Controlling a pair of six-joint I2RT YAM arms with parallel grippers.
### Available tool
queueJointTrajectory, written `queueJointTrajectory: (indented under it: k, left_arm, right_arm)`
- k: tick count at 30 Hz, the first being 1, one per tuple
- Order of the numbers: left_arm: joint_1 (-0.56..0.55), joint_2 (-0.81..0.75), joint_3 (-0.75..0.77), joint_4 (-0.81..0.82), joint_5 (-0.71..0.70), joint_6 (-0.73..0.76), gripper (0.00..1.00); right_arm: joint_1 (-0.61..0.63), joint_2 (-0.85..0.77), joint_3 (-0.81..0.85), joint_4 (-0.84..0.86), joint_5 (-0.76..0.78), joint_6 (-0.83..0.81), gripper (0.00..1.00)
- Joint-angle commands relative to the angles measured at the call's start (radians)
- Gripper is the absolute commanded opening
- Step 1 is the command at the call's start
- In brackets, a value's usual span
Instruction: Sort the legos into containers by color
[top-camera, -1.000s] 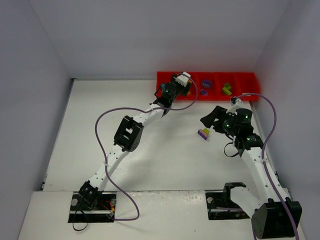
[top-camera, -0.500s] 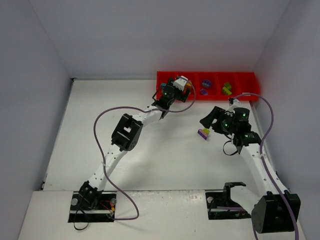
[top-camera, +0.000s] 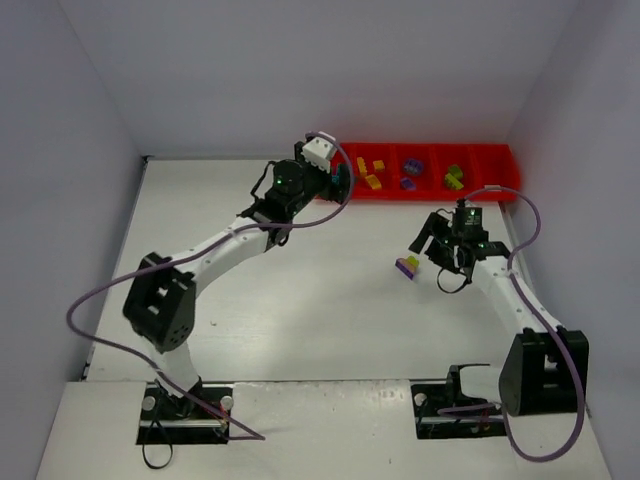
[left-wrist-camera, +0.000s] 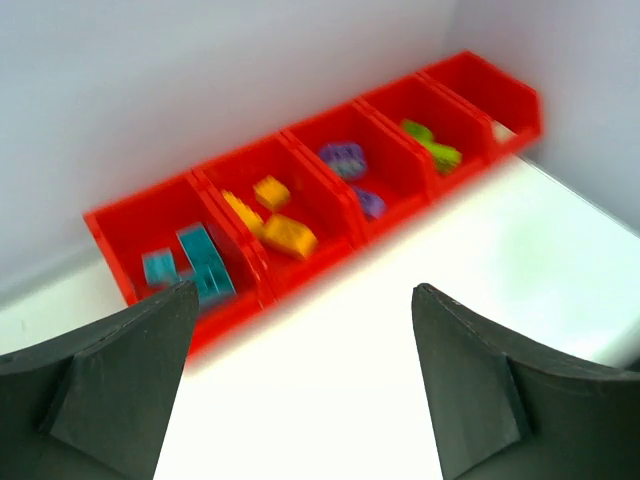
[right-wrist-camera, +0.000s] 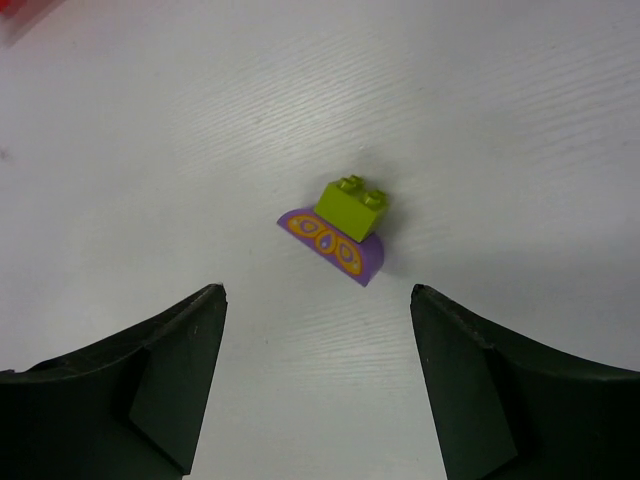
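On the surface (right-wrist-camera: 150, 120), a green-on-purple brick pair (right-wrist-camera: 340, 235) lay unsorted; your right tool (right-wrist-camera: 315, 310), jaws apart, needed lowering around it.

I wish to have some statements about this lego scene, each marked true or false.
1. A green brick sits on a purple piece on the table. True.
2. The right gripper is shut on this stack. False: it is open and apart from it.
3. Teal bricks lie in the red tray's end compartment. True.
4. Yellow bricks share a compartment with the teal ones. False: they lie in the next one.
5. The left gripper holds a brick. False: open, empty.
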Motion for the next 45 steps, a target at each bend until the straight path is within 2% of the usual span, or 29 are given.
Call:
queueJointTrajectory:
  k: [1,6,10,14,20,29,34,40,45]
  left_arm:
    - [-0.017,-0.177,-0.134,-0.161,0.066,-0.067,0.81]
    - [-0.025,-0.381,-0.251,-0.418,0.065,-0.095,0.81]
    - [-0.034,-0.504,-0.361,-0.5,0.031,-0.118,0.81]
    - [-0.035,-0.616,-0.426,-0.554,0.02,-0.145,0.81]
    - [-0.037,-0.689,-0.487,-0.594,0.008,-0.161,0.81]
    - [-0.037,-0.703,-0.504,-0.615,0.022,-0.168,0.81]
    - [-0.037,-0.703,-0.504,-0.626,0.025,-0.182,0.81]
    - [-0.037,-0.693,-0.506,-0.611,0.054,-0.225,0.81]
    - [-0.037,-0.67,-0.501,-0.548,0.124,-0.295,0.81]
  right_arm:
    - [0.018,0.069,0.094,-0.029,0.125,0.06,0.71]
    - [0.059,0.181,0.178,-0.055,0.154,0.095,0.68]
    - [0.078,0.27,0.206,-0.056,0.188,0.149,0.6]
    - [0.093,0.323,0.206,-0.062,0.234,0.178,0.58]
    - [0.105,0.382,0.183,-0.061,0.272,0.232,0.56]
    - [0.107,0.456,0.18,-0.029,0.253,0.267,0.5]
    - [0.124,0.47,0.178,-0.021,0.24,0.267,0.39]
    - [0.133,0.467,0.183,0.016,0.219,0.212,0.0]
    - [0.155,0.366,0.169,0.167,0.099,0.115,0.0]
